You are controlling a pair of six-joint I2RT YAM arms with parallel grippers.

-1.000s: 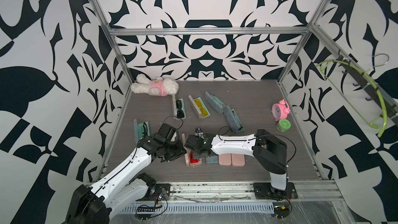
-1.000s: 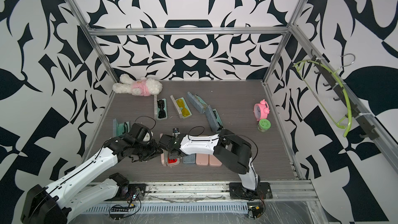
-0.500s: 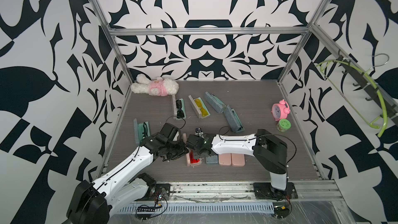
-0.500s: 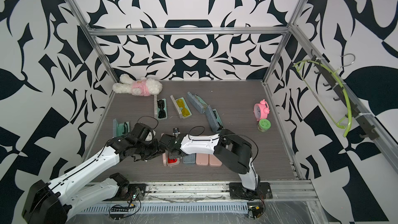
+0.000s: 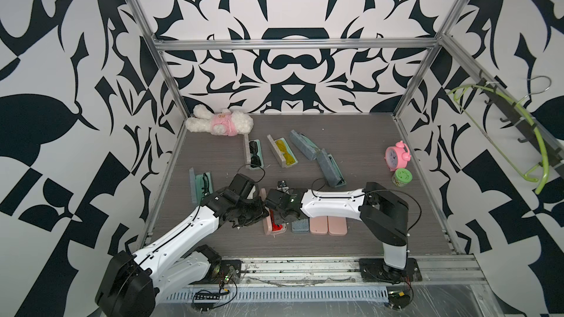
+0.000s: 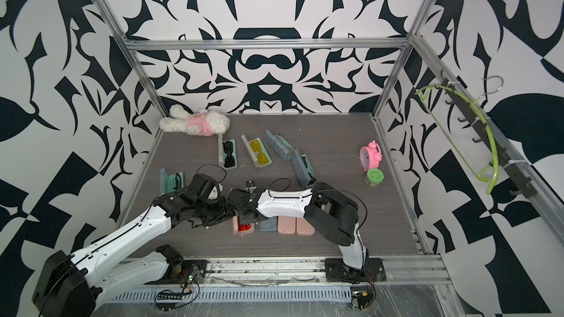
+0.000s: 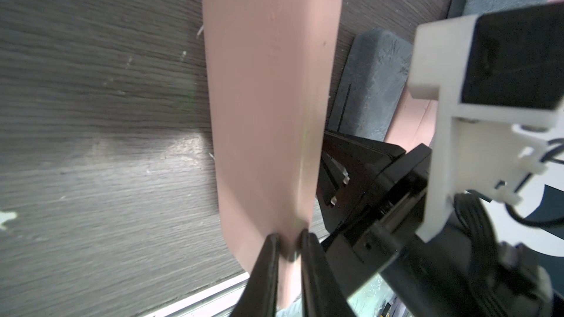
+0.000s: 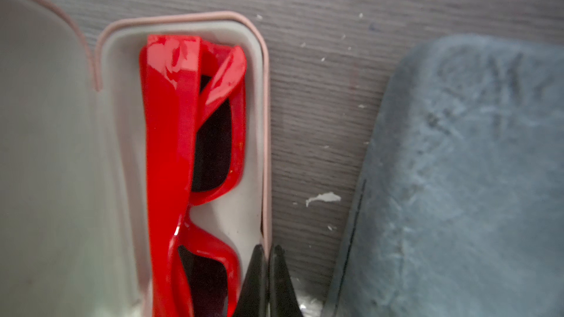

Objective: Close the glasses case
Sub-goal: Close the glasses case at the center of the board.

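A pink glasses case [image 5: 266,227] lies open near the table's front, holding red sunglasses [image 5: 277,227]. Its lid [image 7: 268,86] stands raised beside the base. My left gripper [image 7: 288,240] pinches the lid's edge between its fingers. The base rim [image 8: 266,117] shows in the right wrist view with the red sunglasses [image 8: 171,117] inside. My right gripper [image 8: 268,253] is shut on that rim's thin wall. In both top views the two grippers meet over the case [image 6: 242,229], and the arms hide most of it.
A closed blue-grey case [image 5: 300,226] and two closed pink cases [image 5: 318,226] lie just right of the open one. Several open cases [image 5: 254,155] sit farther back, a teal one [image 5: 201,184] at left. A plush bunny [image 5: 219,123], pink clock [image 5: 396,157] and green jar [image 5: 402,177] stand around.
My left gripper has narrowed on the lid's edge and its arm has shifted slightly toward the case. The right arm has shifted slightly to the right.
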